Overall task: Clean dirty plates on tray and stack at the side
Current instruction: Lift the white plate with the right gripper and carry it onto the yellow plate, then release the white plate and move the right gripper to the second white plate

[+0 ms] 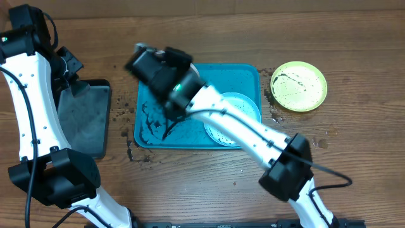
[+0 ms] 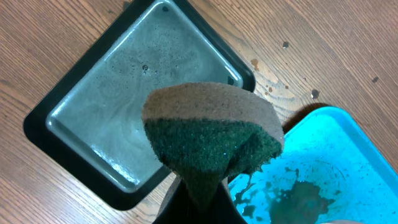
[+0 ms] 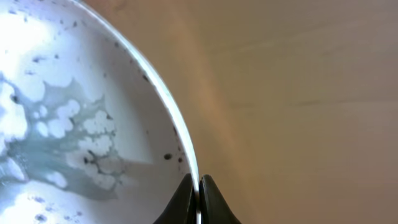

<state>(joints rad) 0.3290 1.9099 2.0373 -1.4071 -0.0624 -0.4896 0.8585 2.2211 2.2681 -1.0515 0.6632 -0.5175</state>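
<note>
Right wrist view: the right tool (image 3: 199,182) is clenched on the rim of the white plate (image 3: 74,93), which is held up near the tray (image 1: 250,75). A sponge (image 2: 211,130) is pinched in the left tool (image 2: 198,196). Carrying the plate away seems to be the step in hand. Next, the plate must be set down on the yellow plate at the right. Black specks and a wet grey smear are seen on the plate.
</note>
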